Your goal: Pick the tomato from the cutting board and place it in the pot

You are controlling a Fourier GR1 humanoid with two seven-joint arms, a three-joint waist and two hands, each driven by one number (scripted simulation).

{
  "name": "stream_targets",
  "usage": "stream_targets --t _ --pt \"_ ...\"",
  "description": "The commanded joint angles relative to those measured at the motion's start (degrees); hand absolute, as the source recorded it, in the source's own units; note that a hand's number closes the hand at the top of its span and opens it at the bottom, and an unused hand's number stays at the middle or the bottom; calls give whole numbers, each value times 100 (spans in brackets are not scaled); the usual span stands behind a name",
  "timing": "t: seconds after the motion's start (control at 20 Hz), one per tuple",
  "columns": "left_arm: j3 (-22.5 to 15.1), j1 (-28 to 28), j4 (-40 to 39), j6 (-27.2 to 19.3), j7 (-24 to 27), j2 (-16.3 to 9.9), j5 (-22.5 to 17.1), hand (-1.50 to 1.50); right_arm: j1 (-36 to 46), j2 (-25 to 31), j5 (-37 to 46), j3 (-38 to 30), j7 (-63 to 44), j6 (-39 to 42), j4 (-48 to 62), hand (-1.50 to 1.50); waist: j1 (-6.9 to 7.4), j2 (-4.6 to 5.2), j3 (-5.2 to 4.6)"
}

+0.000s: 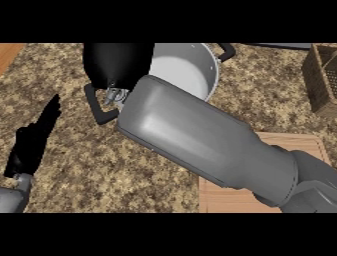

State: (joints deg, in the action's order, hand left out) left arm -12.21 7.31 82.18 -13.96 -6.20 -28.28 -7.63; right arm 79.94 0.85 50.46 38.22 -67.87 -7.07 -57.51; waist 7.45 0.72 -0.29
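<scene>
Our right hand [118,64] hung over the pot [189,70] at twelve o'clock; we could not tell its grasp. Our left hand [34,140] rested released at eight o'clock, the cutting board [230,197] at five o'clock.

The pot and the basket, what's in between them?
Only bare speckled counter lies between the pot and the basket, as the head view shows.

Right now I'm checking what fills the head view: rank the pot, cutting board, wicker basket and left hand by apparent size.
1. Pot, though the right forearm covers part.
2. Cutting board, largely hidden, so unsure against the pot.
3. Wicker basket, cut by the edge.
4. Left hand.
</scene>
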Motion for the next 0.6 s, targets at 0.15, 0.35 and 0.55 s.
stream_targets --t 0.15,0.35,0.55 --pt "83 -13 165 -24 -162 -38 -1 0 377 -81 -171 -369 -587 -1028 901 150 -138 22 13" --pt "-65 -216 29 -302 128 206 293 0 484 -82 -182 -503 -78 -1356 1647 150 -201 51 9" --pt "75 -319 172 -63 151 79 98 0 674 -82 -318 -853 506 -1631 2418 150 -147 74 10"
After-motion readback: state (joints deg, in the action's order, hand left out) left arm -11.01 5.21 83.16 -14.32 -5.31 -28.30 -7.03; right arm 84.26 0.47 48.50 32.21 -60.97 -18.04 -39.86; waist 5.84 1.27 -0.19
